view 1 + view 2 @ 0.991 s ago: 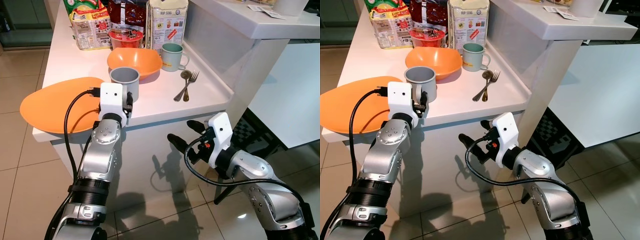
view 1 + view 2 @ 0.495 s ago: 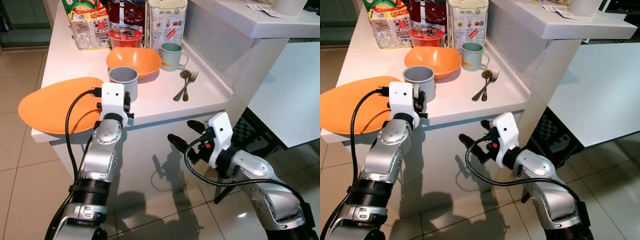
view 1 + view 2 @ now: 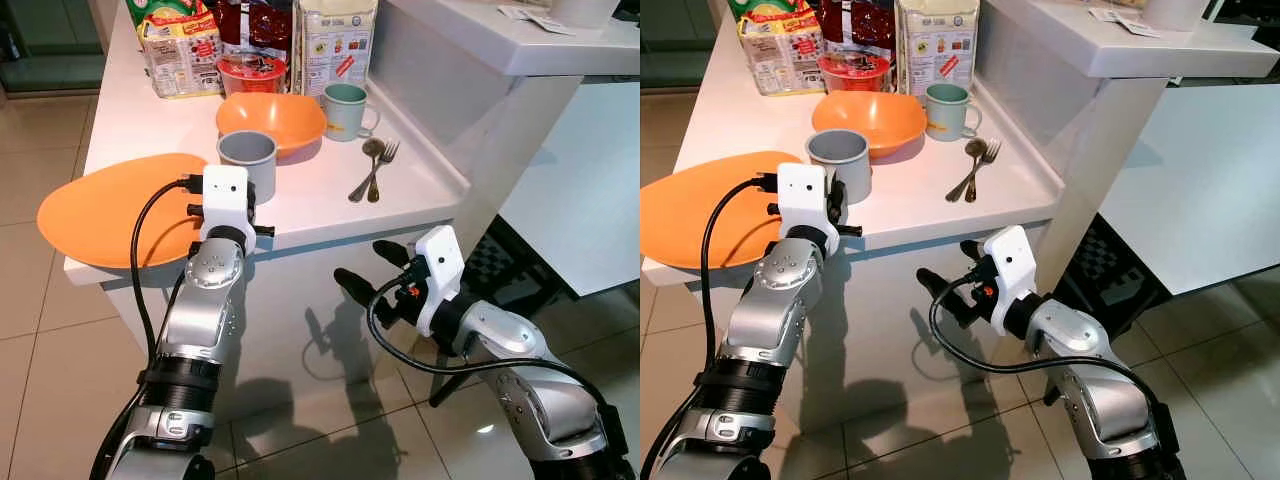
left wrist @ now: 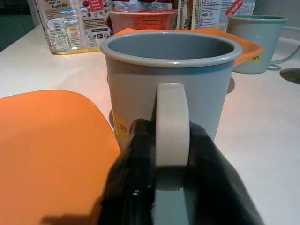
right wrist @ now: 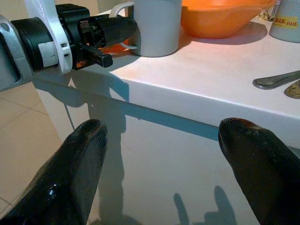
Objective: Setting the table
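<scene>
At the counter's point(image 3: 330, 200) front edge, the left tool point(image 4: 171, 154) has settled its fingers pinching the handle of the grey mug point(image 3: 247, 160) beside the orange plate point(image 3: 100, 210) — lift looks ready — while the right tool point(image 3: 370, 270), spread wide, hangs below.

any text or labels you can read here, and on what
"Australia" on the yellow packet.
"M", part of a yellow sticker, on the grey mug.
"AID", end of a word, on the green mug.
"PAID" on that mug, right wrist view.
Carton and red bag print: too small to read.
</scene>
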